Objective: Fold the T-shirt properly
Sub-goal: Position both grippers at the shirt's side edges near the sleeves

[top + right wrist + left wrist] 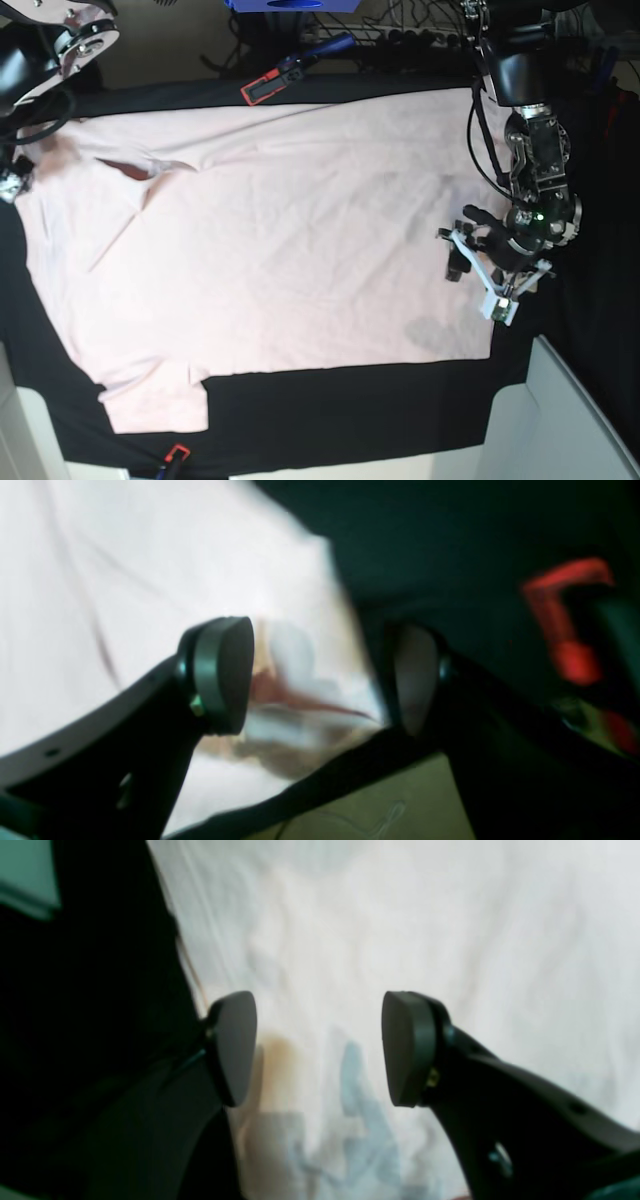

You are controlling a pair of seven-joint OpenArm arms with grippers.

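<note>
Left wrist: left gripper (320, 1047) jaws wide apart, holding nothing, above the T-shirt (400, 930), near its edge on the black table cloth (100, 1015).
Right wrist: right gripper (320, 675) gaping, empty, straddling the shirt's edge.
Base: T-shirt spread flat across the cloth; bare cloth along the near edge.

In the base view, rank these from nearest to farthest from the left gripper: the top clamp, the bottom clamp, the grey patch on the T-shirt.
1. Grey patch, just below-left of the left gripper.
2. Top clamp, at the upper table edge.
3. Bottom clamp, far bottom-left.
</note>
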